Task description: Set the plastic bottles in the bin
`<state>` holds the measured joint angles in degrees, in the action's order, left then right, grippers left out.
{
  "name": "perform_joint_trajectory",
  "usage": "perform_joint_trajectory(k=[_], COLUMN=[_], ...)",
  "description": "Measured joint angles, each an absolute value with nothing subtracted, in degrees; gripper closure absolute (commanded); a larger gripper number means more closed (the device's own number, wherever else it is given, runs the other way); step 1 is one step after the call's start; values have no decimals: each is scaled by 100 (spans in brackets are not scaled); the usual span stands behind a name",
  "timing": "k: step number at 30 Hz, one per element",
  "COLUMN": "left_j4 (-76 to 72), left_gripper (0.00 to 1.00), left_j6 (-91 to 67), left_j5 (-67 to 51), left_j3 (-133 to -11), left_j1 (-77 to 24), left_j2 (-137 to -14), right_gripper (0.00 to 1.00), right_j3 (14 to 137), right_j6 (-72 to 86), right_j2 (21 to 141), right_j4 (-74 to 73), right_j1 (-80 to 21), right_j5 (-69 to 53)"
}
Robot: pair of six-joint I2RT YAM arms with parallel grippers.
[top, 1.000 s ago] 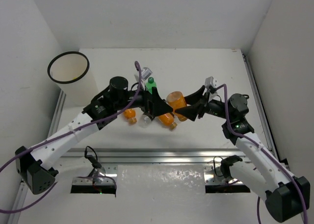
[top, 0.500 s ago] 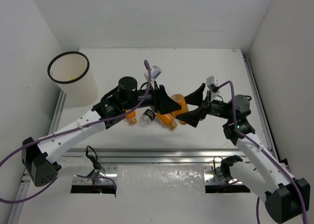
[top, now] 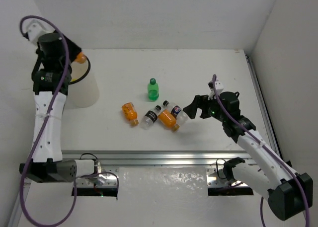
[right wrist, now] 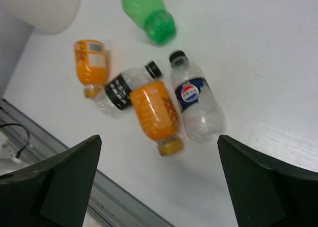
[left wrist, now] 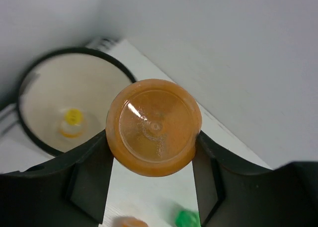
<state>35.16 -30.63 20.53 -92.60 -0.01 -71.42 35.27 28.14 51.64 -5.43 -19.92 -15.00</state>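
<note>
Left gripper [left wrist: 153,150] pinches a probably light, slick, squashy orange bottle [left wrist: 154,125] by its sides near the bin [left wrist: 74,51]; right gripper [top: 195,107] wide open, empty.

left wrist: held orange bottle [left wrist: 154,133] shows only its round end, body hidden. green bottle [left wrist: 187,219] and second orange bottle [left wrist: 126,222] blurred, cut by bottom edge. from above, left arm [top: 49,95] hides most of bin [top: 87,94] rim.

Glossy, translucent orange bottle [left wrist: 154,132] — smooth plastic; bin [left wrist: 52,85] matt white inside; table [right wrist: 258,48] faintly grained, matt.
</note>
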Motion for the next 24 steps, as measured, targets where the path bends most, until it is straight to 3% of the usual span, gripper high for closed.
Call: perform_joint_trajectory(k=[3,4,9,11,12,18,24], left_j4=[3680,3682,3806,3889,3916,3931,3892], left_gripper=[99,93,25,15,1,0,0], left_j6=[-3015,-3004,-2947,-2958,-2982,-2912,-2502], left_j5=[2294,2338,2449,2451,2405,2056,1024], left_j3=[-9601,-9594,-9459,-9507,-9513,-9437,-9236], left_j1=[934,1092,1671,1726,1726,1723,1415], left_j2=[-7629,-7760,-8475,-8737,-8827,-8687,-7682], right_gripper=[1,1,4,7,8,20,41], right_j3=[3470,3441,3594,3948,4169,5387,5798], right_j6=[2759,2716,2307,2106,2008,1334,945], right_j2=[5505,5603,6635,7325,7669,9207,10042], right_j4=[-639,-611,-471,-528,-554,-869,-1227], right_j1=[-1992,-1992,-1992,-1994,-2003,-2165,-2274], right_j5=[-1302,-1273,-1166,-1153,-1160,-1127,-1249])
